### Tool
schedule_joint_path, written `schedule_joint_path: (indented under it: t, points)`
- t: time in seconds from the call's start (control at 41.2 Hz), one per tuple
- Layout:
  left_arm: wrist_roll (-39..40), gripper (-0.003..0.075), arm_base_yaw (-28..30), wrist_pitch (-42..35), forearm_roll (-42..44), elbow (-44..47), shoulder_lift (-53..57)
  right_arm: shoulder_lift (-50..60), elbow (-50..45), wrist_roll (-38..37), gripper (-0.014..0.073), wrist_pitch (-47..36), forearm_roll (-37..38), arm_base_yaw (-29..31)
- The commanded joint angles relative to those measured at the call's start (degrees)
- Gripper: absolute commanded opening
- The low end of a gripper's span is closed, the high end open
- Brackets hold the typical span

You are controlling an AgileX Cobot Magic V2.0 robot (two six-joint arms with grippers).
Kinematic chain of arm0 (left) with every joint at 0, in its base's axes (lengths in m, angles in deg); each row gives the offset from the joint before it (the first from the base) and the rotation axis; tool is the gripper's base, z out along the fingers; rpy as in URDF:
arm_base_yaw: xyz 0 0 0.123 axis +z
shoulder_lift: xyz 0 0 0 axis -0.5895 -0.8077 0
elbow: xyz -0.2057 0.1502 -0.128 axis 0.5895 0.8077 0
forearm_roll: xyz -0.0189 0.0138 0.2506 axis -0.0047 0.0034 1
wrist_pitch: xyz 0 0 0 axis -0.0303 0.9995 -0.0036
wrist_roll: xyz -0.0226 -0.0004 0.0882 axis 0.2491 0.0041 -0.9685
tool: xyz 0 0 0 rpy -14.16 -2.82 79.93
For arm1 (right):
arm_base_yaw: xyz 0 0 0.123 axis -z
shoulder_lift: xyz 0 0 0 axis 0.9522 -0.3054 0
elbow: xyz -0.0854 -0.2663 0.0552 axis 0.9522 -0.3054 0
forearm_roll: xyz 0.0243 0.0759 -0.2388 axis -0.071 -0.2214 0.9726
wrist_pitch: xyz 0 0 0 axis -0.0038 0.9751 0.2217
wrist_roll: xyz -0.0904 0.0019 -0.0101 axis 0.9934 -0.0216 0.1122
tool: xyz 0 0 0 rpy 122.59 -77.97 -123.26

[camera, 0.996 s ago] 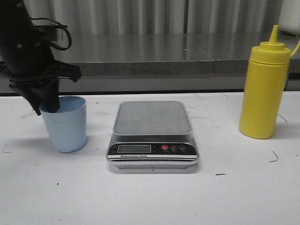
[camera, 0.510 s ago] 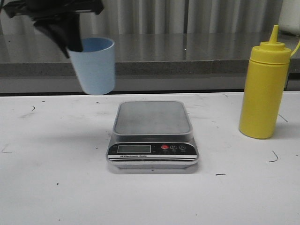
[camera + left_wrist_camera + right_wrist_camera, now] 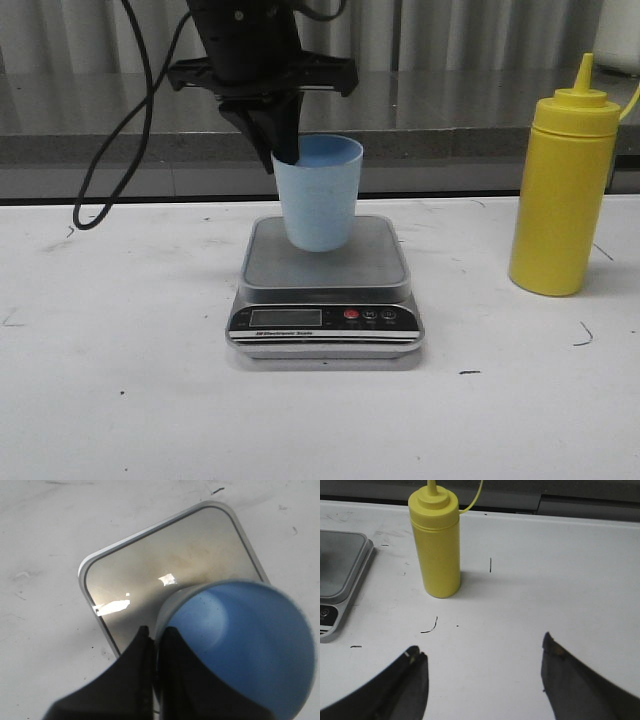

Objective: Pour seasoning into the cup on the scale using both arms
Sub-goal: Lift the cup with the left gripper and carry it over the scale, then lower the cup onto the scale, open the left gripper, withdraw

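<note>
The cup [image 3: 318, 194] has travelled a long way: a second ago it was standing on the table at the left, half a second ago it was hanging in the air left of the scale, and now the left gripper [image 3: 281, 150] is holding it over the steel platform of the scale [image 3: 325, 290]. One finger is going inside the cup and the other is pressing outside, so the rim is pinched between them; the left wrist view is showing the same grip on the cup wall. From the front the base seems to be touching the platform or hanging just above it; I cannot tell which. The cup is leaning slightly.

The step in hand is placing the cup on the scale. I judge that the next move is calling for a gentle lowering until the cup is standing flat, and then for opening the fingers without tipping it.

The yellow bottle [image 3: 564, 185] is not differing from the earlier frames; it is standing upright on the table [image 3: 120, 400], well apart from the scale on the right. The right gripper [image 3: 482, 665] is waiting near it with its fingers spread wide and holding nothing, so the pouring is not yet begun.
</note>
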Motion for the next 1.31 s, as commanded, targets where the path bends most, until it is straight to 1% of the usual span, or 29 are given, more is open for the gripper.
schedule_joint_path:
  t: [0.0, 0.121, 0.17, 0.243, 0.34, 0.364, 0.413, 0.437, 0.534, 0.656, 0.777, 0.874, 0.971, 1.166, 1.287]
  points:
    - [0.4, -0.002, -0.2, -1.6, 0.1, -2.4, 2.5, -0.8, 1.4, 0.7, 0.0506, -4.6, 0.2, 0.3]
    - [0.2, -0.0013, -0.2, -1.9, 0.1, -2.4, 2.4, -0.8, 1.4, 0.7, 0.0506, -4.6, 0.2, 0.3]
    - [-0.3, 0.0017, -0.2, -1.9, -0.1, -2.4, 2.4, -0.8, 1.4, 0.7, 0.0506, -4.6, 0.2, 0.3]
    - [-0.9, 0.0104, -0.2, -1.9, -0.5, -2.4, 2.4, -0.8, 1.4, 0.7, 0.0506, -4.6, 0.2, 0.3]
    - [-0.9, 0.028, -0.2, -1.9, -1.3, -2.4, 2.4, -0.8, 1.4, 0.7, 0.0506, -4.6, 0.2, 0.3]
    - [-0.9, 0.0313, -0.2, -1.9, -1.9, -2.4, 2.4, -0.8, 1.4, 0.7, 0.0506, -4.6, 0.2, 0.3]
    - [-0.9, 0.0365, -0.2, -1.9, -2.0, -2.5, 2.4, -0.8, 1.4, 0.7, 0.0506, -4.6, 0.2, 0.3]
    - [-0.9, 0.0375, -0.2, -1.9, -2.0, -2.5, 2.5, -0.8, 1.4, 0.7, 0.0506, -4.6, 0.2, 0.3]
    - [-0.9, 0.0374, -0.2, -1.7, -2.0, -2.6, 3.8, -0.8, 1.4, 0.7, 0.0506, -4.6, 0.2, 0.3]
    - [-0.9, 0.0365, -0.1, -1.5, -1.3, -2.1, 8.1, -0.8, 1.4, 0.7, 0.0506, -4.7, 0.2, 0.3]
    - [-0.9, 0.0365, -0.1, -1.4, -0.3, 1.6, 14.6, -0.8, 1.4, 0.7, 0.051, -4.7, 0.3, 0.3]
    - [-0.9, 0.0365, -0.1, -3.2, 0.7, 7.0, 20.5, -0.8, 1.4, 0.7, 0.051, -4.7, 0.3, 0.3]
    - [-0.9, 0.0365, 0.2, -7.7, 2.0, 14.6, 27.2, -0.8, 1.4, 0.7, 0.0519, -4.5, 0.3, 0.3]
    - [-0.9, 0.0365, 3.0, -12.4, 1.0, 29.6, 41.6, -0.8, 1.4, 0.7, 0.0636, -4.1, 0.4, 0.3]
    - [-0.9, 0.0365, 6.3, -13.5, 0.8, 38.7, 51.1, -0.8, 1.4, 0.7, 0.0645, -4.3, 0.4, 0.3]
